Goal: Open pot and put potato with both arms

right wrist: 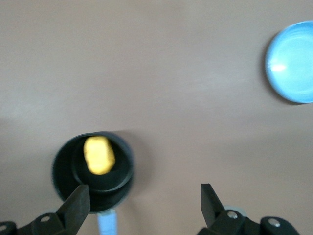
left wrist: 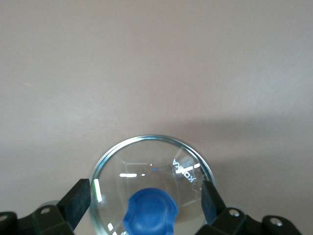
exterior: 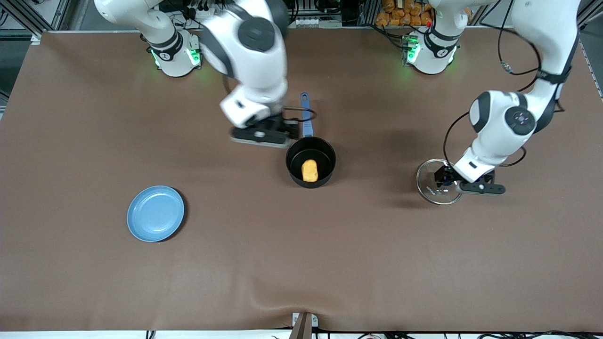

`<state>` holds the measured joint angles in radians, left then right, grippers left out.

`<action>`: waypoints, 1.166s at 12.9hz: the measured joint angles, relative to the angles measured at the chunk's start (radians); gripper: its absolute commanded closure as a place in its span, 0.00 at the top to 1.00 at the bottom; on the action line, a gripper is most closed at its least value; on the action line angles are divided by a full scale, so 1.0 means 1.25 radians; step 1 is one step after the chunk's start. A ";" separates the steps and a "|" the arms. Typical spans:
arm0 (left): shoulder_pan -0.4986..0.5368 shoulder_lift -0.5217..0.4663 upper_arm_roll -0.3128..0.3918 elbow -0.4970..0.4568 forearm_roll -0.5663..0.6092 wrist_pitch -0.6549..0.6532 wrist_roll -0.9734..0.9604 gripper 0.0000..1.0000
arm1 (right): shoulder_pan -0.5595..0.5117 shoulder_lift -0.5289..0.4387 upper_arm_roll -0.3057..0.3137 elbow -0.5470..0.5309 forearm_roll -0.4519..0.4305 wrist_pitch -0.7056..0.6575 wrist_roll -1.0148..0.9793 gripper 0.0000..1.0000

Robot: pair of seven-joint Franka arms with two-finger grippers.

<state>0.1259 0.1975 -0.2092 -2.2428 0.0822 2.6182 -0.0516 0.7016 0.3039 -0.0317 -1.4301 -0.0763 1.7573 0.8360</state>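
Note:
The black pot [exterior: 311, 162] stands uncovered mid-table, its blue handle [exterior: 306, 115] pointing toward the robots' bases. The yellow potato [exterior: 309, 170] lies inside it, and both pot [right wrist: 93, 171] and potato [right wrist: 99, 154] show in the right wrist view. The glass lid [exterior: 437, 182] with its blue knob [left wrist: 149, 215] lies flat on the table toward the left arm's end. My left gripper [exterior: 446, 181] is low over the lid, its fingers [left wrist: 76, 200] open and apart from the knob. My right gripper [exterior: 271, 134] is open and empty in the air beside the pot's handle.
A flat light-blue plate [exterior: 155, 213] lies toward the right arm's end, nearer the front camera than the pot; it also shows in the right wrist view [right wrist: 292, 61]. The brown table cover [exterior: 301, 263] is bare nearer the front camera.

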 measured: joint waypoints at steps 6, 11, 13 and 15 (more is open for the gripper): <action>0.005 -0.101 -0.006 0.231 0.000 -0.382 -0.022 1.00 | -0.251 -0.157 -0.005 -0.006 0.010 -0.182 -0.334 1.00; 0.004 -0.102 -0.009 0.468 -0.001 -0.675 -0.021 1.00 | -0.451 -0.155 -0.005 -0.025 0.066 -0.183 -0.596 1.00; 0.002 -0.103 -0.018 0.531 -0.001 -0.760 -0.021 1.00 | -0.518 -0.155 -0.005 -0.027 0.073 -0.187 -0.674 1.00; 0.002 -0.113 -0.023 0.560 -0.006 -0.795 -0.021 1.00 | -0.561 -0.154 -0.005 -0.031 0.074 -0.189 -0.706 1.00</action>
<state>0.1279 0.0563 -0.2382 -1.5427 0.0747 1.6247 -0.0777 0.0007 0.1108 -0.0384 -1.4684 0.0161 1.5213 -0.0465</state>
